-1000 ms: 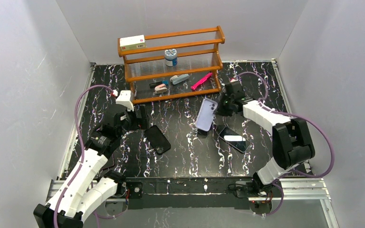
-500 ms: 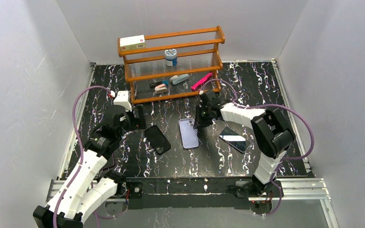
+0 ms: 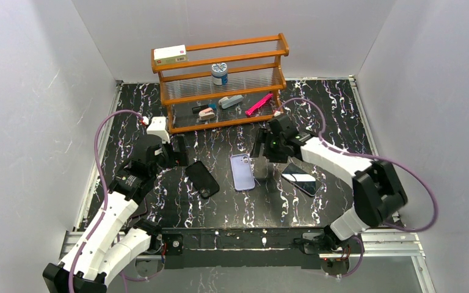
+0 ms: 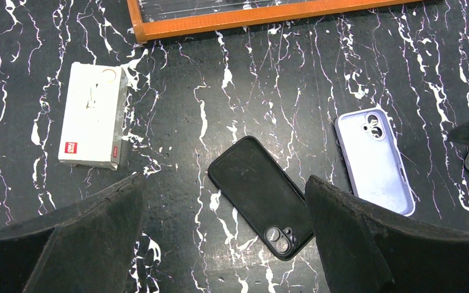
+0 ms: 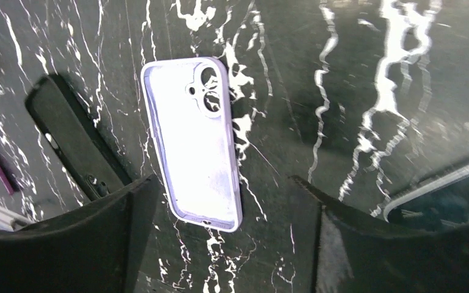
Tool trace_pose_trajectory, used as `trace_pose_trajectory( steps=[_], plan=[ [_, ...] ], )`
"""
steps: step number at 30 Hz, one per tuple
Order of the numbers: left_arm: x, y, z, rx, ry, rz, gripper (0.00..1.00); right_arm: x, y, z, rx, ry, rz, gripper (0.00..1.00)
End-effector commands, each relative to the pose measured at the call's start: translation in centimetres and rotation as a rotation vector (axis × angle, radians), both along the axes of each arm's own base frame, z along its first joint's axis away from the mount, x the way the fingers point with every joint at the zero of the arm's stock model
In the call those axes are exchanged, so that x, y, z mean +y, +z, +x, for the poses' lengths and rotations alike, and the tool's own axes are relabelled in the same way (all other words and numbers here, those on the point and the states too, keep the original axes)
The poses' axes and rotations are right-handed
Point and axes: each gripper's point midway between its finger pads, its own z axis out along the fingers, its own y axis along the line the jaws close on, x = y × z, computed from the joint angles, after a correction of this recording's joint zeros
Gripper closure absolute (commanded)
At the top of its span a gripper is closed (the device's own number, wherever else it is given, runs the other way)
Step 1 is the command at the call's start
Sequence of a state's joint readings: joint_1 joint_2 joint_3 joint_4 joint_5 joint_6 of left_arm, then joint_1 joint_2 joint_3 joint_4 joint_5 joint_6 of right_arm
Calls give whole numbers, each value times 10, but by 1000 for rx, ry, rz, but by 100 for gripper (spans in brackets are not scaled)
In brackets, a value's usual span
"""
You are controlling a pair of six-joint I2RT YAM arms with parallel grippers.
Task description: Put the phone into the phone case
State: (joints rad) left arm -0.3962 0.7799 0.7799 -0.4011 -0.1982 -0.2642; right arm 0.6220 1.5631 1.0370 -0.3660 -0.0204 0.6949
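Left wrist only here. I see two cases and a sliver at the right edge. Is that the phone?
Observer: Yes. The phone lies flat, screen up, right of the lavender case, not touching it.
Operator: Right hand holding anything?
Observer: No, the right hand is open and empty.
Operator: Rack loaded?
Observer: Yes, a white box sits on the wooden rack, at the left end of its top shelf.
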Motion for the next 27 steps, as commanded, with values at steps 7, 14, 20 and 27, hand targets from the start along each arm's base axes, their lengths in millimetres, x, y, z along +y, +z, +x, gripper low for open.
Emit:
trace_pose_trajectory(
  steps=[7, 14, 20, 27],
  plan=[
    [-1, 9, -1, -24, -7, -6, 2, -101, 0, 17, -50, -382, -91, 1],
    [0, 9, -2, -25, -6, -5, 2, -127, -13, 35, -59, -410, -137, 1],
    [1, 9, -1, -26, -2, -3, 2, -132, -32, 46, -26, -404, -152, 1],
    [0, 9, 1, -26, -1, -3, 2, -121, -47, 49, 13, -332, -138, 1]
  ],
)
